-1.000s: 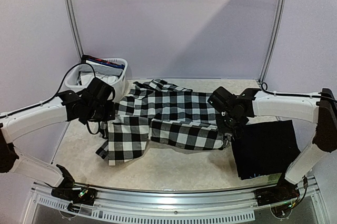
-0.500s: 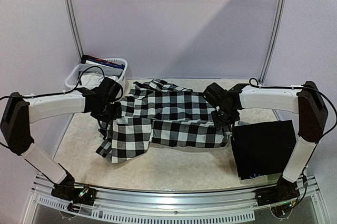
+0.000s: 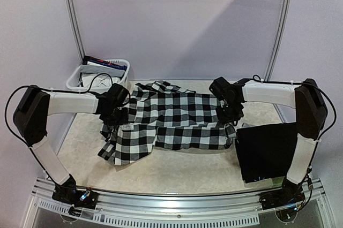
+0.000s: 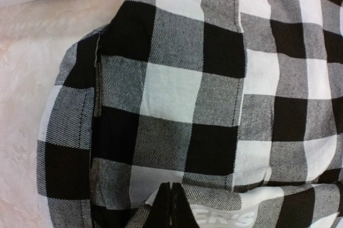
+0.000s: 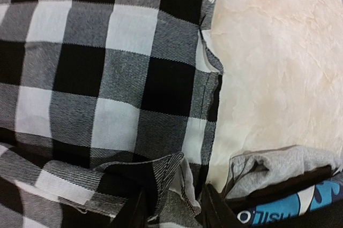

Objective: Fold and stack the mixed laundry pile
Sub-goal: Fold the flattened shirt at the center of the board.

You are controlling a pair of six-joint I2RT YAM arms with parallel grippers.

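Note:
The black-and-white checkered shirt (image 3: 174,121) lies spread across the middle of the table, one sleeve hanging toward the front left. My left gripper (image 3: 114,113) sits at the shirt's left edge. In the left wrist view its fingers (image 4: 171,209) are pressed together on a raised fold of the checkered shirt (image 4: 177,94). My right gripper (image 3: 231,113) is at the shirt's right edge. Its jaws (image 5: 174,209) stand apart, with a loose fold of the checkered shirt (image 5: 107,78) lying between them. A folded black piece (image 3: 268,150) lies on the table to the right.
A white plastic basket (image 3: 124,81) with clothes in it stands at the back left. Beside the right fingers lie a grey garment (image 5: 278,166) and a blue printed one (image 5: 295,204). Bare beige table (image 5: 278,51) shows right of the shirt. A metal rail (image 3: 171,204) runs along the near edge.
The left arm has come down lower, and the right arm has moved slightly back along the shirt's side edge. The right jaws, shut on the shirt before, have come apart.

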